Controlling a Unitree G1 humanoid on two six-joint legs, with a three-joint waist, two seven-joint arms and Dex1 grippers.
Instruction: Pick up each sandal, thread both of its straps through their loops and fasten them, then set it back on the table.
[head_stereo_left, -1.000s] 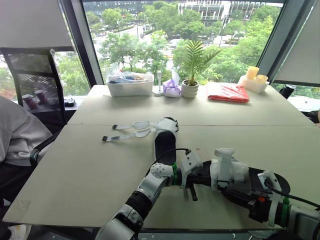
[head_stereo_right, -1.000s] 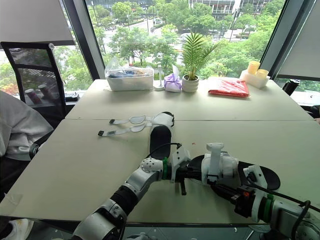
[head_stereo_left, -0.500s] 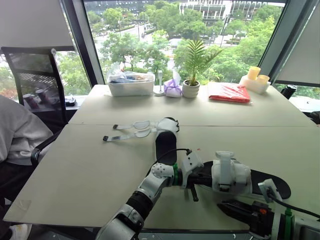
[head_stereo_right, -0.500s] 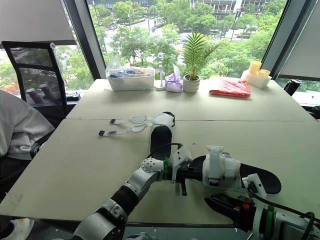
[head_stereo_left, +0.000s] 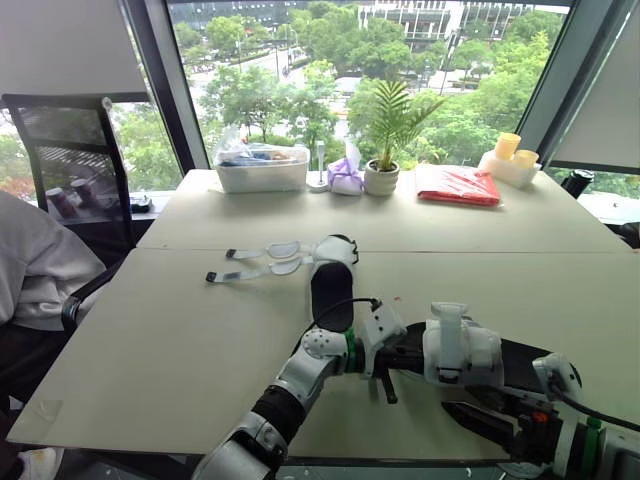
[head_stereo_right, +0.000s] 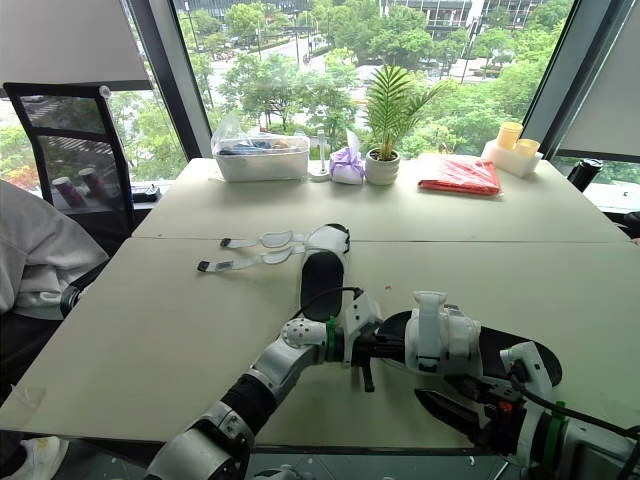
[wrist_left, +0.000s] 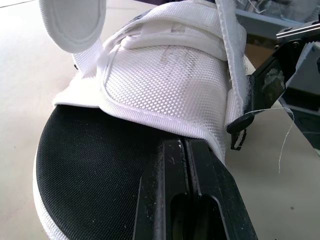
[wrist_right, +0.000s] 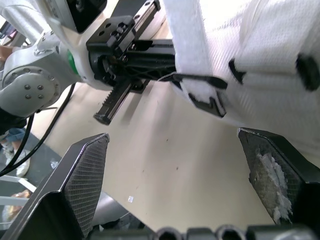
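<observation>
table (head_stereo_left: 180, 340) of pale wood carries both sandals, and along its far edge by the window stand a plastic tub (head_stereo_left: 261, 168), a potted plant (head_stereo_left: 381, 175) and a red bag (head_stereo_left: 456, 186). person's sleeve (head_stereo_left: 35, 265) shows at the left edge, well apart from the work.

far sandal (head_stereo_left: 331, 285) lies flat near the middle of the table, black footbed up. its two straps (head_stereo_left: 262, 260) trail sideways over the tabletop, unthreaded and unfastened, so by the look of it this one is untouched.

near sandal (head_stereo_left: 462, 350) sits close to the front edge, just in front of the robot. left tool (wrist_left: 183, 147) is shut and empty against it, fingers pressed together where the white mesh upper meets the black sole. right tool (wrist_right: 176, 172) hangs just beside the sandal with its fingers spread wide, holding nothing, the tabletop showing between them.

near strap (wrist_right: 187, 45) comes down over the upper and ends in a small black loop (wrist_right: 207, 97), which hangs free. another strap end (wrist_left: 75, 25) curls loose above the upper rather than lying pressed down.

as a judgement, the task is at an early stage: the first sandal is held in place by the shut left tool, its threading and fastening look unfinished, it has yet to be set down, and the second sandal waits whole.
</observation>
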